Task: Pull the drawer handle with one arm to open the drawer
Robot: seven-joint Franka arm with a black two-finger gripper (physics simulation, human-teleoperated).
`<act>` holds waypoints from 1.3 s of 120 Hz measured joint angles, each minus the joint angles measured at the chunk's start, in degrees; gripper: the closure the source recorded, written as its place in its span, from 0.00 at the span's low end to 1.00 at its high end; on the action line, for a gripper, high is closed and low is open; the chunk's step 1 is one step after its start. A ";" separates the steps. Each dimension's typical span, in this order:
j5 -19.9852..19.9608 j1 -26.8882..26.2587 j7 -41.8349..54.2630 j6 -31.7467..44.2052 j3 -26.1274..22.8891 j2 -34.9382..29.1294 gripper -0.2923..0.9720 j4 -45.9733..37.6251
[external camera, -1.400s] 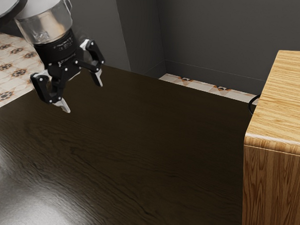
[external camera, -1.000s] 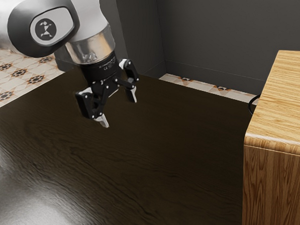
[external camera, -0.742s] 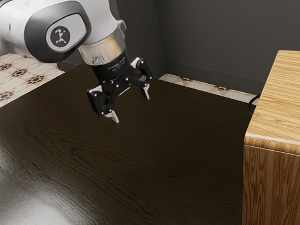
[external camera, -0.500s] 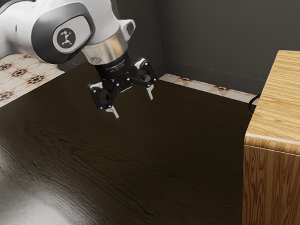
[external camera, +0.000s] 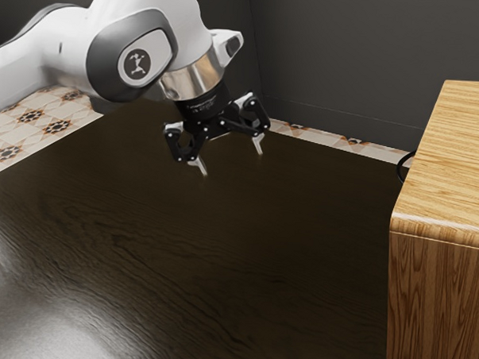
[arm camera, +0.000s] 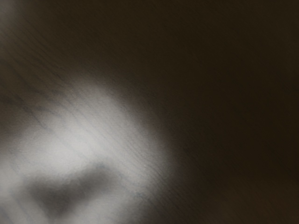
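Observation:
A light wooden drawer cabinet (external camera: 448, 236) stands on the dark table at the exterior view's right edge. A thin black handle (external camera: 403, 164) curves out from its far side, mostly hidden behind the cabinet's corner. My gripper (external camera: 228, 157) hangs open over the table's far middle, well to the left of the cabinet, with nothing between its white-tipped fingers (external camera: 199, 167). The wrist view looks down on dark tabletop (arm camera: 210, 93) with a pale glare patch.
The dark wooden table (external camera: 220, 258) spreads across the scene. Patterned floor tiles (external camera: 35, 115) show beyond its left and far edges. Grey walls (external camera: 348, 49) close the back.
My arm has swung from the exterior view's upper left toward the right and farther back over the table. The fingers stayed open. The cabinet has not moved.

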 joint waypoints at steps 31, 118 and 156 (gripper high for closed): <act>-0.09 -1.06 4.21 1.51 -2.28 3.85 0.23 3.19; -5.91 -1.50 14.61 15.99 -8.63 5.53 0.23 1.88; -9.38 -1.72 15.25 21.47 -9.16 6.40 0.23 2.19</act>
